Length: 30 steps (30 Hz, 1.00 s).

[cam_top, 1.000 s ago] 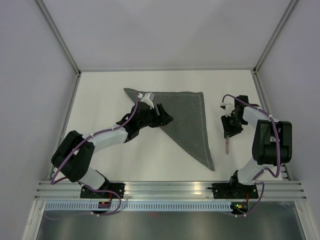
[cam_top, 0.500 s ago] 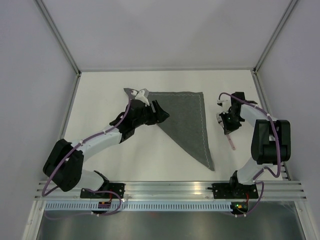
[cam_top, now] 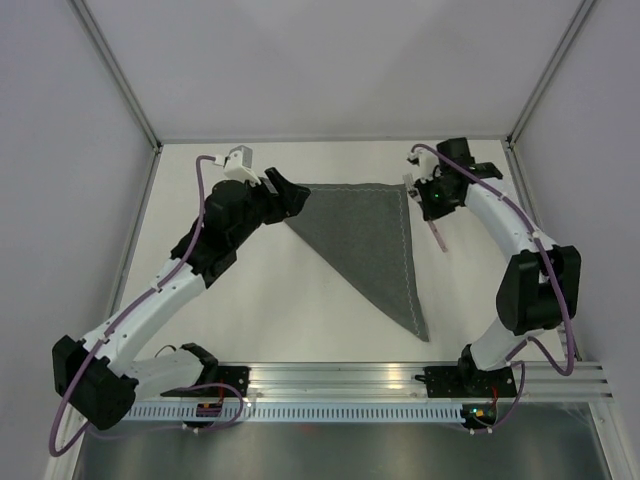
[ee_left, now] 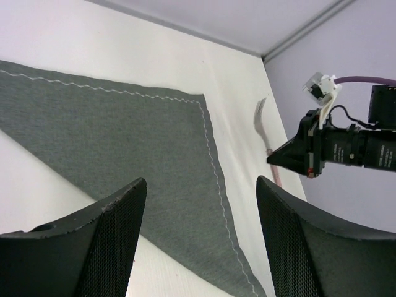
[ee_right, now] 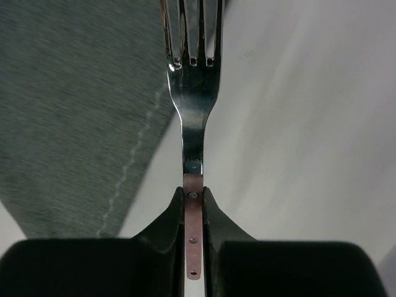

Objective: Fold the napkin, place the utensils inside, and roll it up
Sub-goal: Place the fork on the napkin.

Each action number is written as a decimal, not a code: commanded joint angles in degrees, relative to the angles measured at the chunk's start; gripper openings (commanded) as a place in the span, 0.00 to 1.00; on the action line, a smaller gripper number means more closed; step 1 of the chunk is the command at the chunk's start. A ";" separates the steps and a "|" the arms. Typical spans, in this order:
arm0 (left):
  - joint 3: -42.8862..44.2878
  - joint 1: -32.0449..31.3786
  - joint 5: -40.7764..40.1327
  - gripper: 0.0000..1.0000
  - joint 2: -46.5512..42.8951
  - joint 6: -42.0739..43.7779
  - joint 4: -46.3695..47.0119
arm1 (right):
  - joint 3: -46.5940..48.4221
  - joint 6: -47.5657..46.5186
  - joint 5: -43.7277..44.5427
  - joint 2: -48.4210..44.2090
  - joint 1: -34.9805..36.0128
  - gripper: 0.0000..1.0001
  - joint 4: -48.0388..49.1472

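The dark grey napkin [cam_top: 375,235] lies flat on the white table, folded into a triangle with a point toward the near edge. It also shows in the left wrist view [ee_left: 124,136] and the right wrist view [ee_right: 68,111]. My left gripper [cam_top: 290,196] is open and empty above the napkin's far left corner, which it hides [ee_left: 201,182]. My right gripper [cam_top: 432,200] is shut on the fork's pale pink handle [ee_right: 193,241], beside the napkin's far right corner. The fork [cam_top: 440,236] points its silver tines [ee_right: 192,31] forward just past the stitched hem; it also shows in the left wrist view [ee_left: 263,120].
Pale enclosure walls with metal corner posts [cam_top: 125,80] close in the table on three sides. An aluminium rail [cam_top: 330,378] carrying the arm bases runs along the near edge.
My left arm has stretched out and moved back from the napkin's middle left to its far left corner. My right gripper has carried the fork from the right side to the far right corner.
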 commanded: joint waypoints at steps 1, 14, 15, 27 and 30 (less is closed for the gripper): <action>3.36 0.54 -5.06 0.77 -3.28 1.39 -6.04 | 5.30 6.33 0.43 3.18 9.34 0.00 -3.07; 8.02 0.54 -9.72 0.78 -10.67 2.61 -15.01 | 18.75 13.20 3.51 22.77 30.61 0.00 -1.31; 8.02 0.54 -9.98 0.78 -10.76 2.79 -15.45 | 19.01 12.85 3.42 23.40 31.06 0.01 -1.31; 6.53 0.54 -11.30 0.79 -11.55 3.58 -16.25 | 22.44 14.69 5.53 30.26 35.28 0.00 0.36; 6.09 0.54 -11.66 0.79 -11.55 3.67 -16.25 | 25.16 15.13 5.88 32.28 35.29 0.00 -0.25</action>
